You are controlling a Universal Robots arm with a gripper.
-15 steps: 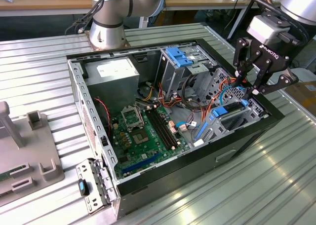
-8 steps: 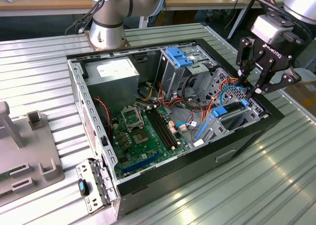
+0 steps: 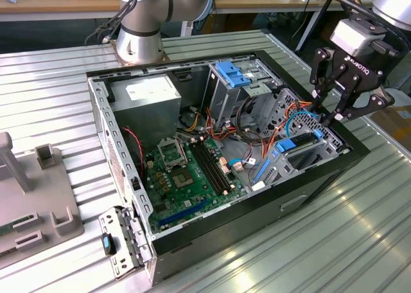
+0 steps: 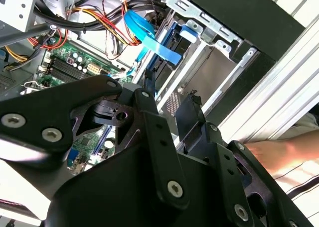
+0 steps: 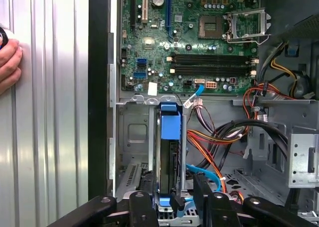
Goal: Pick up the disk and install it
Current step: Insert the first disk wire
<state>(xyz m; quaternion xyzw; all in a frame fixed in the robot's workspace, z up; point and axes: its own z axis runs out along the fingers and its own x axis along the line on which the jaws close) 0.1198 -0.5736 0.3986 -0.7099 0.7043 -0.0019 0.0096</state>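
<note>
the disk (image 5: 173, 160) stands on edge in the drive cage (image 5: 130, 137), at the end of the open computer case (image 3: 321, 177) that lies toward the exterior view's right, beside the motherboard (image 5: 199, 43). its blue bracket (image 5: 169, 128) faces up out of the slot. the gripper (image 5: 172, 187) hangs right over that cage with its two fingers spread apart, one to each side of the disk's thin edge. whether a pad touches it i cannot tell. orange and blue cables (image 5: 214, 142) crowd the cage's inner side. a person's hand (image 5: 7, 60) rests on the ribbed metal table (image 5: 50, 137) just outside the case wall.

the disk looks rigid, dense for its size and sensitive to shocks. its metal faces are smooth and likely slippery, and the plastic bracket probably flexes. the two broad faces, squeezed squarely, seem the safest hold.
</note>
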